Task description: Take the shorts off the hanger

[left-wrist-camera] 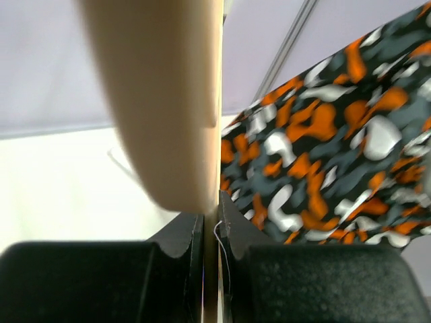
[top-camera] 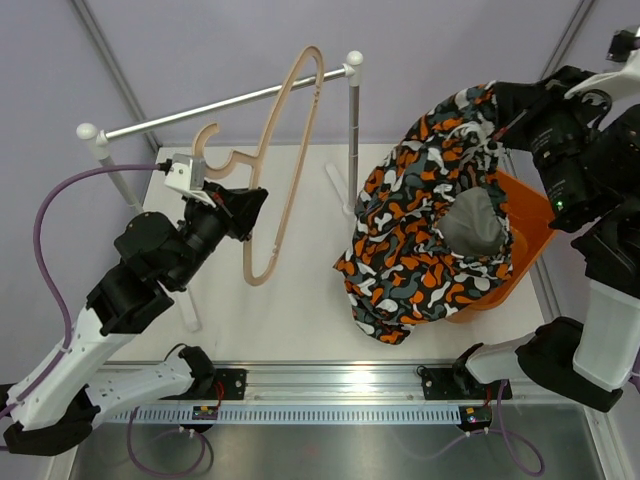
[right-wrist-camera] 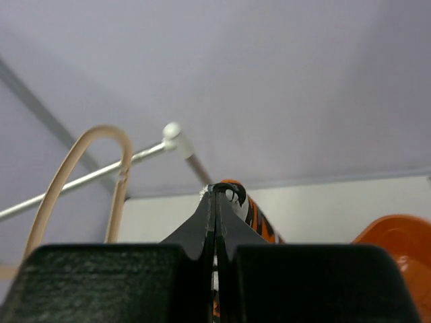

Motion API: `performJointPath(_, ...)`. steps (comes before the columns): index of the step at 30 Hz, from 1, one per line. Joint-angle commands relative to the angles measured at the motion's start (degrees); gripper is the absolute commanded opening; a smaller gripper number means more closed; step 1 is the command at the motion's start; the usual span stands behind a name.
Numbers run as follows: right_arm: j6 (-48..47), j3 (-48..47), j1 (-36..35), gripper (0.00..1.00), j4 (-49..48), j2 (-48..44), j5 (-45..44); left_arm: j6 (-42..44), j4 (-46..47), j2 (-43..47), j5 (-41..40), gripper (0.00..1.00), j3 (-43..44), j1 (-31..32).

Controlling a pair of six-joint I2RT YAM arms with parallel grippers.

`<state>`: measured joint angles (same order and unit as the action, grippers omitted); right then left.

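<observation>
Wooden hanger [left-wrist-camera: 161, 101] and shorts [top-camera: 420, 230] apart, plain only from overhead.

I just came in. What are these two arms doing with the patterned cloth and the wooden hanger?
The left gripper is shut on the hanger and holds it up near the metal rail. The right gripper is shut on the top edge of the shorts, which hang apart from the hanger and drape down over the orange basket. So the shorts are already off the hanger, and each arm holds one of the two.
</observation>
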<state>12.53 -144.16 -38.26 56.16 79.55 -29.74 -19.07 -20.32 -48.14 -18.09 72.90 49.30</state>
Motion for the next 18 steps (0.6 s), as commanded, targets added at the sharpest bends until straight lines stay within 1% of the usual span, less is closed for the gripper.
performJointPath(1,-10.75,-1.22,-0.32,0.00,-11.22,-0.27,-16.73,0.35,-0.86,1.64,-1.25,0.00,-1.53,0.18)
performJointPath(2,-13.82,-0.43,-0.41,0.00,-18.04,-0.45,-22.67,0.35,-1.21,1.91,-1.16,0.00,-1.80,0.18)
performJointPath(3,-21.07,1.67,-0.41,0.00,-21.93,-0.71,-25.43,0.35,-1.74,2.08,-0.99,0.00,-2.15,0.18)
performJointPath(4,-24.80,2.73,-0.41,0.00,-26.41,-0.88,-27.72,0.44,-1.83,2.35,-0.99,0.00,-2.50,0.18)
performJointPath(5,-32.58,4.92,-0.24,0.00,-35.59,-0.97,-31.40,0.44,-2.01,2.61,-0.90,0.00,-3.20,0.18)
performJointPath(7,-38.88,4.94,0.46,0.00,-44.60,-0.36,-34.67,0.70,-2.18,2.96,-0.81,0.00,-4.34,0.18)
performJointPath(8,-42.47,2.85,1.95,0.00,-45.95,0.69,-35.30,0.70,-2.36,2.96,-0.81,0.00,-4.61,0.18)
performJointPath(10,-45.47,0.20,3.89,0.00,-47.62,1.83,-36.18,0.70,-2.36,3.23,-0.63,0.00,-5.57,0.18)
performJointPath(11,-46.62,0.54,5.37,0.00,-49.72,1.58,-36.70,0.70,-2.27,3.40,-0.46,0.00,-5.84,0.18)
performJointPath(16,-46.90,0.10,8.11,0.00,-51.24,1.22,-36.71,0.53,-2.71,4.02,0.07,0.00,-6.63,0.18)
performJointPath(18,-46.99,1.77,9.51,0.00,-51.33,1.57,-37.49,0.44,-3.06,4.19,0.24,0.00,-6.63,0.18)
